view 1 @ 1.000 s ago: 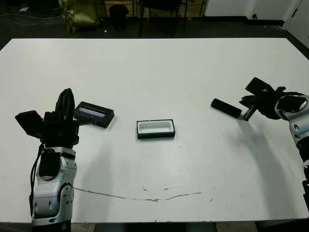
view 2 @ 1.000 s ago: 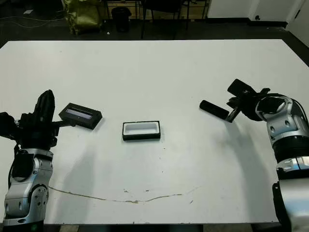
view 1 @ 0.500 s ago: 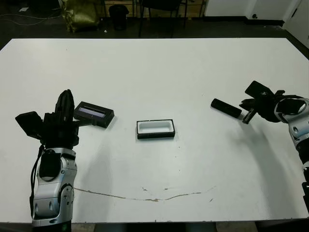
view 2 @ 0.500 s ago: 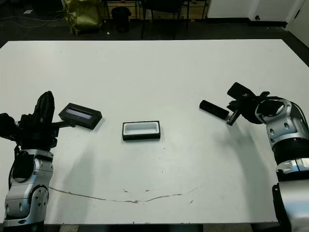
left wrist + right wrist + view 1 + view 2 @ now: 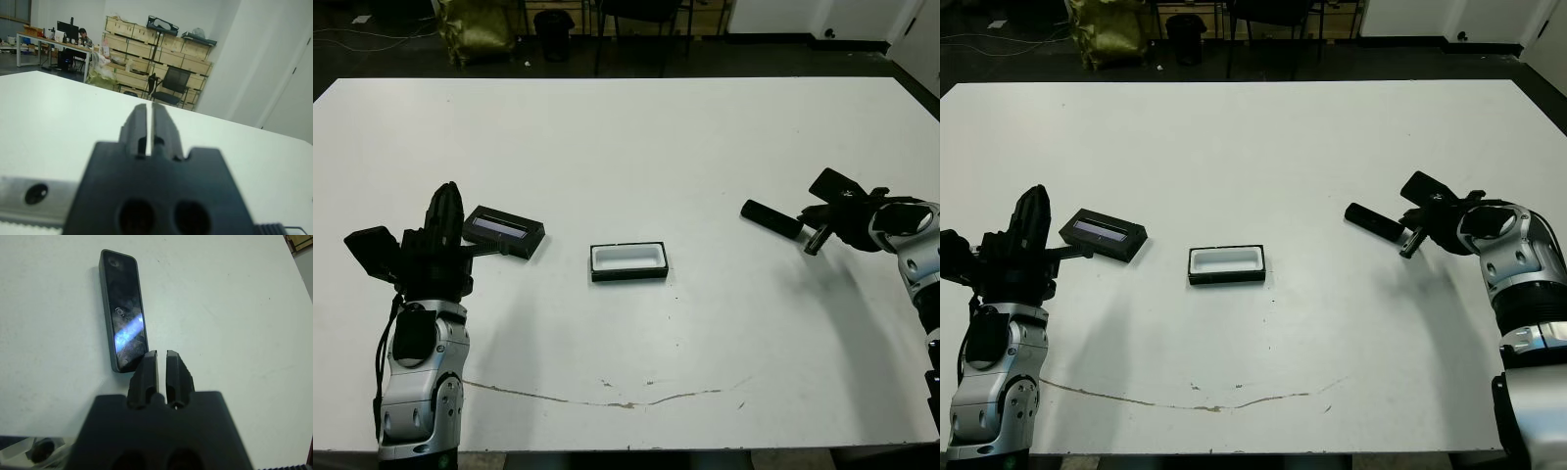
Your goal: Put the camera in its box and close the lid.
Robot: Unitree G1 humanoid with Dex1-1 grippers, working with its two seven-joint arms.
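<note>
Black fingers of the right end effector [image 5: 162, 363] pressed nearly together, only a thin slit between them, holding nothing. Poised just beside the near end of the camera [image 5: 122, 309], fingertips at the bar's end without a clear grip on it. Glossy dark face up, a bluish reflection across the end nearest the fingers. Lying flat on the white tabletop [image 5: 705, 157], at the robot's right, angled across the surface.

Left end effector [image 5: 149, 128] likewise closed, two fingers side by side with a hairline gap, empty, raised above the tabletop at the robot's left and pointing away over it. Just beyond and to its right in the head view, the lid [image 5: 504, 230]: flat, black, with a grey-blue glossy strip on top, resting on the tabletop close to the left fingers; touching or not cannot be told.

Near the middle of the tabletop, the box [image 5: 628, 260]: shallow, black-walled, white-lined, open and empty, lying between the lid and the camera, near the lid and well apart from the camera.

Toward the near edge, a thin brownish crack or stain line [image 5: 607, 399] running across the white surface.

Beyond the far edge, dark floor, a chair [image 5: 169, 85], stacked wooden crates [image 5: 146, 51] against a wall, and a person [image 5: 82, 33] seated at a distant desk.
</note>
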